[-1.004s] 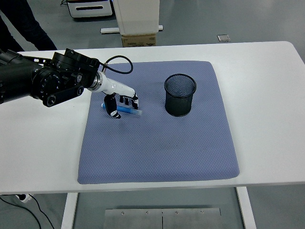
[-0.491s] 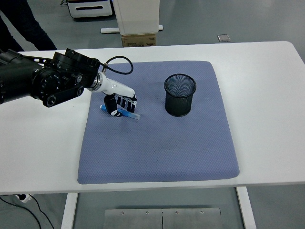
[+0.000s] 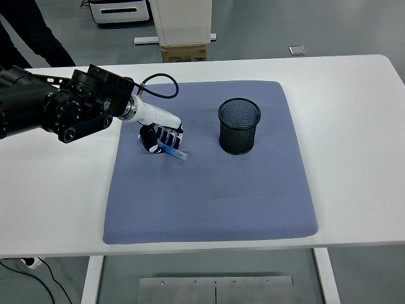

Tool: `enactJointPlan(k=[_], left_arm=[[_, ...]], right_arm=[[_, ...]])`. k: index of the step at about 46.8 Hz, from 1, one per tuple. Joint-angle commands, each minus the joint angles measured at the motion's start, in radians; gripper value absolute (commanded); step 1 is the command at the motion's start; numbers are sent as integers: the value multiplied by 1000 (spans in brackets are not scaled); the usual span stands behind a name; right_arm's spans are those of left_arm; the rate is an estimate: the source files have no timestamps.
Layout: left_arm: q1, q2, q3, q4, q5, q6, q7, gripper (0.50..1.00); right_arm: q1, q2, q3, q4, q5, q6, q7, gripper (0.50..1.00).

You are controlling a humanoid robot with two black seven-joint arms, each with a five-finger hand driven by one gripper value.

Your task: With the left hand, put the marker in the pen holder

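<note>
Blue marker [image 3: 173, 150] sits pinched in the left hand [image 3: 159, 136] near the mat's [image 3: 209, 202] left edge; its long free end may tilt and hit the pen holder's [image 3: 239, 126] rim.

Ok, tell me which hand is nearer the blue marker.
Left. The left hand is closed around the blue marker on the mat, left of the pen holder. The right hand is out of view.
</note>
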Motion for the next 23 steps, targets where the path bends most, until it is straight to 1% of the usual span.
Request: enactJointPlan(k=[1,14,18,20,21,23], left_arm=[[0,0,0,-1,11,15,0,578],[0,0,0,-1,11,15,-1,575],[0,0,0,-1,11,15,-1,552],[0,0,0,-1,11,15,-1,549],[0,0,0,-1,11,15,-3,523],[0,0,0,-1,11,15,-3,517]], right_arm=[[0,0,0,0,0,0,0,1000],[0,0,0,0,0,0,0,1000],[0,0,0,0,0,0,0,1000],[0,0,0,0,0,0,0,1000],[0,0,0,0,0,0,0,1000],[0,0,0,0,0,-1,0,1000]])
